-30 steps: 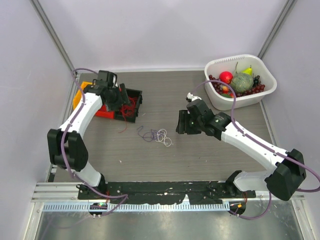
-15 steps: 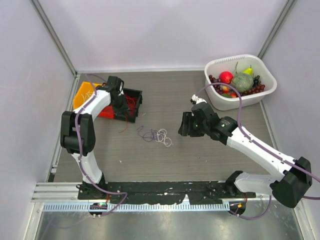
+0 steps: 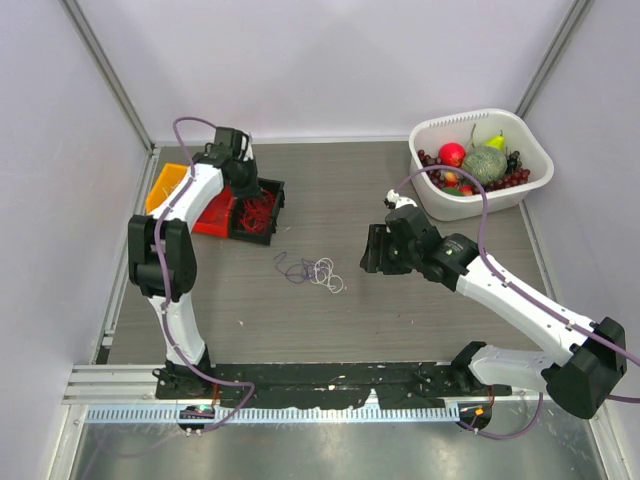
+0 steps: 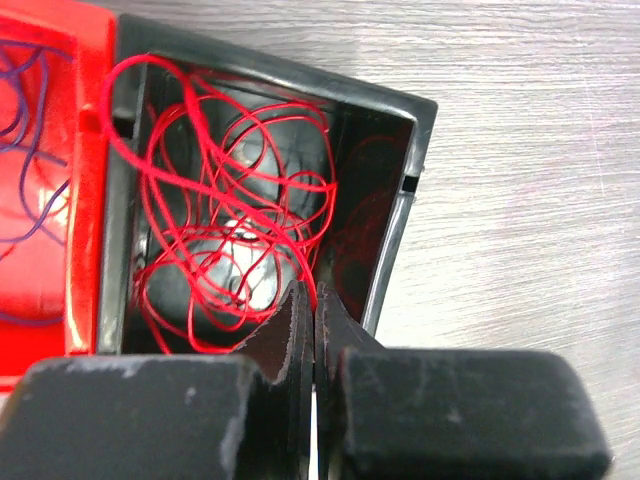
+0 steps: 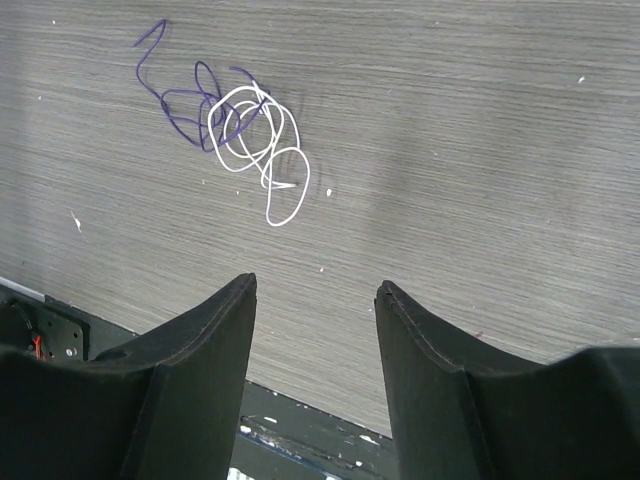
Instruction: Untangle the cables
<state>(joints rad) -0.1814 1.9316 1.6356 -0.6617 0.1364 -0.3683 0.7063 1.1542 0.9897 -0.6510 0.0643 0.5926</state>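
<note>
Left gripper (image 4: 312, 302) with jaws pressed together at the black bin (image 4: 405, 170); right gripper (image 5: 315, 288) with jaws spread wide above the table (image 5: 480, 120).

The left fingertips meet beside the red wires (image 4: 230, 220) that fill the black bin. One red strand runs to the tips, but I cannot tell if it is pinched. The right gripper holds nothing and hangs near the white wire (image 5: 255, 140) and the purple wire (image 5: 180, 105), which lie tangled together on the gray wood-grain table. Only the left wrist view shows the purple strands (image 4: 22, 100) in the red bin (image 4: 85, 60), which touches the black one. Only the top view shows the orange bin (image 3: 165, 183), the white basket (image 3: 500, 207) of fruit at the far right corner, and the pale walls (image 3: 350, 60).
</note>
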